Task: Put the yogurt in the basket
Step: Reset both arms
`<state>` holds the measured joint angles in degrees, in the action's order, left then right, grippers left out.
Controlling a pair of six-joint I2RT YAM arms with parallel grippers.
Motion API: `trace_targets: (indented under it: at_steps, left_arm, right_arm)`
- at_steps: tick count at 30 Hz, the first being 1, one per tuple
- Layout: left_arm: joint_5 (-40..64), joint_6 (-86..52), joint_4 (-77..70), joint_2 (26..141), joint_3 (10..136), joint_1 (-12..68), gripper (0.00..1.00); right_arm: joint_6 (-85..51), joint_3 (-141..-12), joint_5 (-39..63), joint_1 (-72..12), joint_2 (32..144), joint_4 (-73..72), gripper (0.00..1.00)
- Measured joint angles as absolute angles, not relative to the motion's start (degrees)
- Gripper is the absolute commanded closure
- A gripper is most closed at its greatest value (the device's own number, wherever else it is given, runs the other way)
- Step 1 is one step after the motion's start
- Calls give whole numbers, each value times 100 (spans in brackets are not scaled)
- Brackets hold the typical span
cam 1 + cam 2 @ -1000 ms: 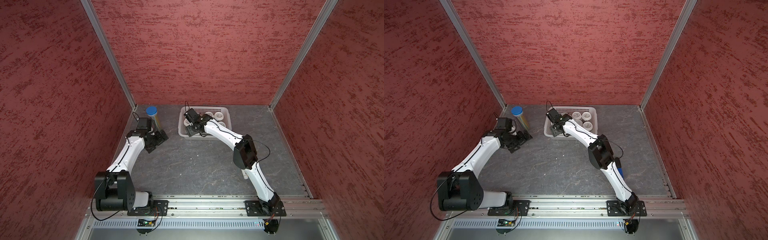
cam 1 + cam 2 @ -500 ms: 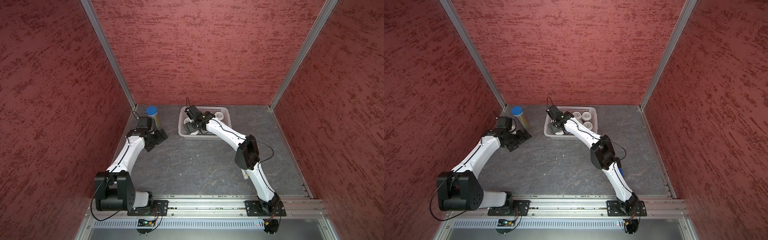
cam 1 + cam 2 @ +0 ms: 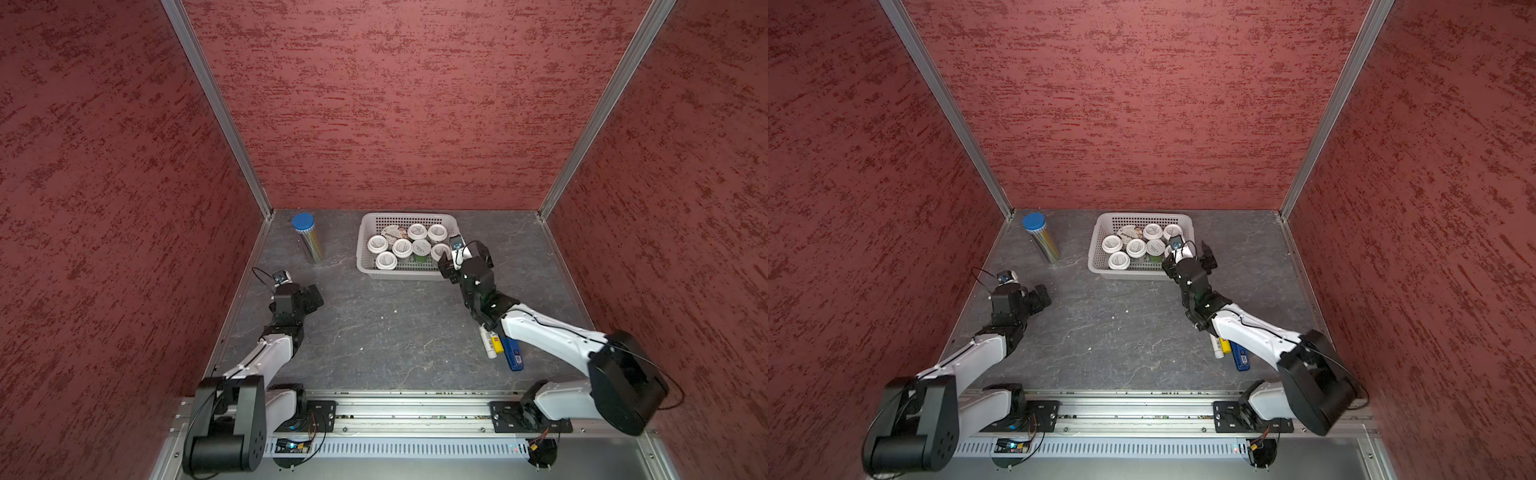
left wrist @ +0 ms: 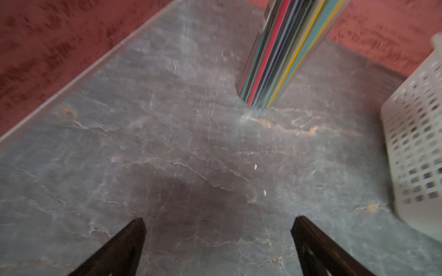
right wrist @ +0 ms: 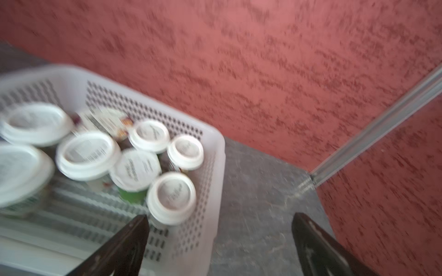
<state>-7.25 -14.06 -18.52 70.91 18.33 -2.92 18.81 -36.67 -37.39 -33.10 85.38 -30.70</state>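
My right gripper (image 5: 219, 239) stands wide open and holds nothing, at the right near corner of the basket (image 3: 399, 272). All 8 yogurt cups (image 3: 402, 248) sit packed inside it, so I judge nothing is left to grip. My left gripper (image 4: 218, 239), also open and empty, waits over the table (image 3: 374, 332) at the left, I think to leave room.

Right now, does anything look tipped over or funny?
Yes: in the basket, the Chobani cup sits tilted near its far wall, while most white-lidded cups stand upright. Nothing looks spilled.
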Motion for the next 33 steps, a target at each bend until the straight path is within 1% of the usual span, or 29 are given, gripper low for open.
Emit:
trace_targets:
  at_steps: [2,5,8,13,20,23,29,33]
  left_arm:
    - [-600,-1170,-2327,7516,1979,-257,0]
    - [-602,-733,-2945,7929,2298,-119,0]
    - [-607,-458,-3474,8217,2502,-27,0]
    - [-685,-292,-3826,8368,2519,-25,0]
    - [-742,-248,-4270,8482,2443,-27,0]
    - [-740,-224,-4775,8626,2226,-30,0]
    - [-731,-172,-5000,8816,2058,-23,0]
    - [-626,-172,-5068,8814,2058,-75,0]
  right_arm:
    - [1970,-3511,-4047,-3000,9124,-3983,2]
    - [2056,-3564,-4053,-2580,9360,-4510,2]
    - [1892,-3594,-3894,-2241,9258,-4504,2]
    - [1476,-3387,-3417,-1927,8506,-4434,2]
    - [1181,-3201,-2930,-1540,8243,-4246,2]
    - [1057,-2906,-2827,-1428,8040,-4213,2]
    - [845,-2082,-2576,-1308,8147,-4644,2]
    - [670,-2049,-2239,-978,8538,-4982,2]
